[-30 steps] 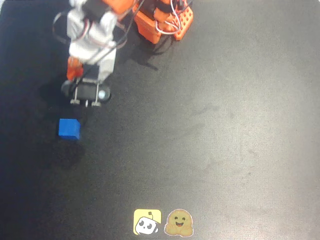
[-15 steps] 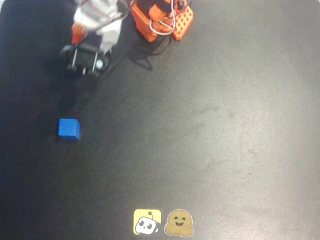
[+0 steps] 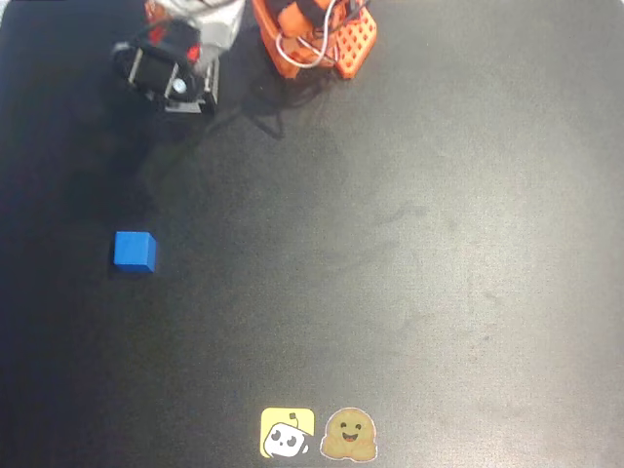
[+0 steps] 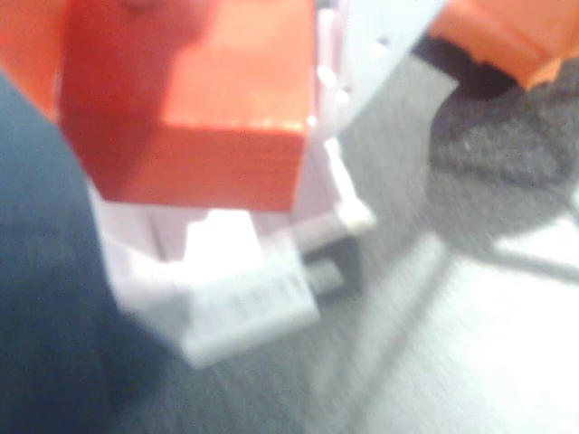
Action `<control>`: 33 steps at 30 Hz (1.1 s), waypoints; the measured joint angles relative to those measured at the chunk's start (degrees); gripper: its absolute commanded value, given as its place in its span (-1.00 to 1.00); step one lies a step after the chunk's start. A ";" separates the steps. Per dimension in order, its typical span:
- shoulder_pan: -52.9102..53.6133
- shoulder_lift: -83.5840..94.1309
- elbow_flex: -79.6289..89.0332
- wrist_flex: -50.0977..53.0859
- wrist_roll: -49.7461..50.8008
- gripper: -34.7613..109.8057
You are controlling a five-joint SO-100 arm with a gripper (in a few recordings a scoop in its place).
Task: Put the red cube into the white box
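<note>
Hanging at the upper left edge of the black table [image 3: 409, 244] in the overhead view: the tool [image 3: 174, 73], drawn up close to the orange arm base [image 3: 322, 39]. Pinching the red cube [image 4: 190, 99], going by the wrist view, where the cube looms large and blurred at the upper left, pressed against a pale finger [image 4: 339, 63] on its right side; other finger not made out. Directly below the cube in the same view: the white box [image 4: 226, 271], thin-walled, with a dark printed label on one side; contact between cube and box cannot be told through the blur. Well below the tool in the overhead view, near the left edge: a blue cube [image 3: 135, 251], alone. Far down from the tool, at the bottom edge: a yellow sticker [image 3: 287, 433] and a brown smiling sticker [image 3: 349, 435], side by side. Wide bare table stretching right of and below the tool.
</note>
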 measured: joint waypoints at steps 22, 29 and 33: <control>5.98 0.00 0.18 -0.18 -0.26 -0.36; 4.75 0.09 0.18 -0.62 0.53 -0.32; 4.66 0.44 0.18 -0.62 0.53 -0.26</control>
